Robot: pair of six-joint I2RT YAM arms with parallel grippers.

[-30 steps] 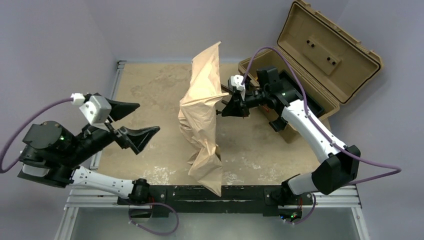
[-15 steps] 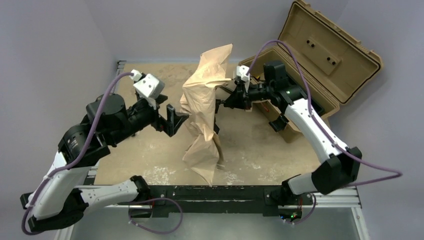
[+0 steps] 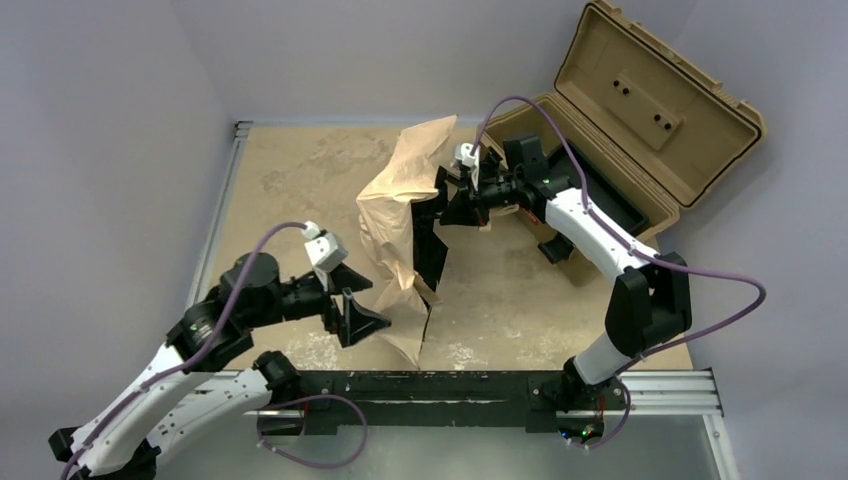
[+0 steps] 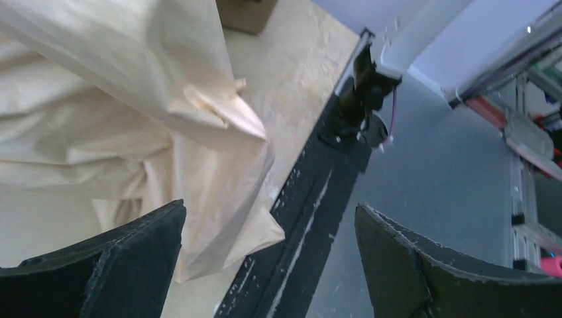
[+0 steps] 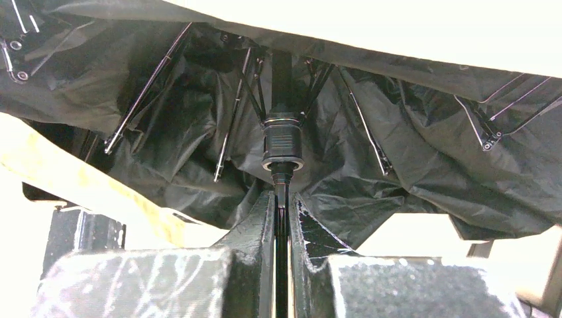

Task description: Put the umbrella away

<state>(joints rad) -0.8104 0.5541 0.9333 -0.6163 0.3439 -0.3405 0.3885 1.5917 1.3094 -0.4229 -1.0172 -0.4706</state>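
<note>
The compact umbrella (image 3: pixel 395 225), beige fabric outside with black lining and thin black ribs inside, stands half collapsed in the middle of the sandy tabletop (image 3: pixel 290 180). It is between the two arms, and its lower folds reach down near the front edge. Compared with a second ago, its canopy sits lower and more crumpled, and its upper corner no longer rises so far toward the back wall.

The right gripper (image 3: pixel 450 207) keeps its place on the thin black shaft (image 5: pixel 281 192). In the right wrist view its jaws are pressed together on this shaft just below the black runner (image 5: pixel 283 142). The left gripper (image 3: pixel 372 300) has swung in from the far left and is now low, just beside the bottom folds, its jaws wide apart with nothing between them.

I judge the folding only begun: the fabric must still be gathered before it fits the open tan hard plastic case (image 3: pixel 650 95) at the right. The shaft lies almost level, running left to right, with the gripped end toward the case and the canopy's top facing left. The loose canopy stretches from far to near.
</note>
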